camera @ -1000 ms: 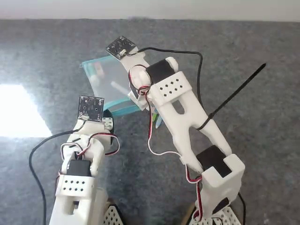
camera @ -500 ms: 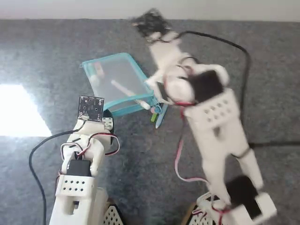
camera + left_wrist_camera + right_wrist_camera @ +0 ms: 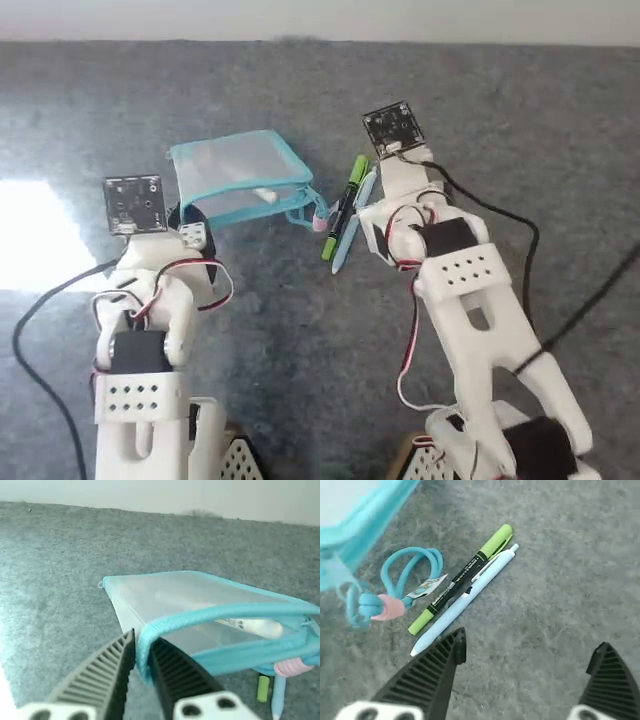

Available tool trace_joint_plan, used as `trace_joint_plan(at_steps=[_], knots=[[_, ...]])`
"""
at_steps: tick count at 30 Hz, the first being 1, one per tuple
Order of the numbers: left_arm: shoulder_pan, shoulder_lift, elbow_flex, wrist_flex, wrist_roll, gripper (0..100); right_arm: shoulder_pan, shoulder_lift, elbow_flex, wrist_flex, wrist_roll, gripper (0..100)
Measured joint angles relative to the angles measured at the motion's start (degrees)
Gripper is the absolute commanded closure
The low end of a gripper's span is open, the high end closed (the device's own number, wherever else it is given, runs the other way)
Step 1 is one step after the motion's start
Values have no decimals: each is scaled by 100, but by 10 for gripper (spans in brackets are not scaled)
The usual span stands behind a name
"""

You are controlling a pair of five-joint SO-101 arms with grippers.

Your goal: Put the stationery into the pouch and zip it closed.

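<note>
Hard to read: in the high view both wrist camera boards cover the fingers, so I'm judging grip from the wrist views. The pouch (image 3: 240,172) is cut off at its right end in the left wrist view, and in the right wrist view just a corner of it shows. Its walls are translucent and blur the contents. I can see one white item (image 3: 256,626) inside near the mouth, but can't tell what it is.

The pouch sits left of centre on the desk (image 3: 560,120), toward the far edge, with its long axis roughly along that edge. The mouth is unzipped and gapes toward the near side. The left hand (image 3: 142,645) is clamped on the teal zipper rim at the pouch's near-left corner. A pink tab (image 3: 387,607) on a blue cord hangs off the right end.

The green marker (image 3: 343,205) and the pale blue pen (image 3: 350,228) are outside the pouch, just beside its right end and flat on the desk. They lie side by side and touching, long axes running far to near with a slight tilt. The marker's cap is at the far end and the pen's tip points to the near edge.

The right hand (image 3: 532,640) hangs to the right of the pens with its fingers wide apart, holding nothing.
</note>
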Motion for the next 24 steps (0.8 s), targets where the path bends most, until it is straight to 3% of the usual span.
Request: trace_joint_plan(at_steps=[9,19,24], knots=[[-141,0,-105,-149,149,988,-290,835,9,-422,-79,636],[-782,0,404,-703,167,988,-580,1723,-308,-457,-1178,637],[-791,0,510,-703,167,988,-712,2444,-756,-466,-1310,637]])
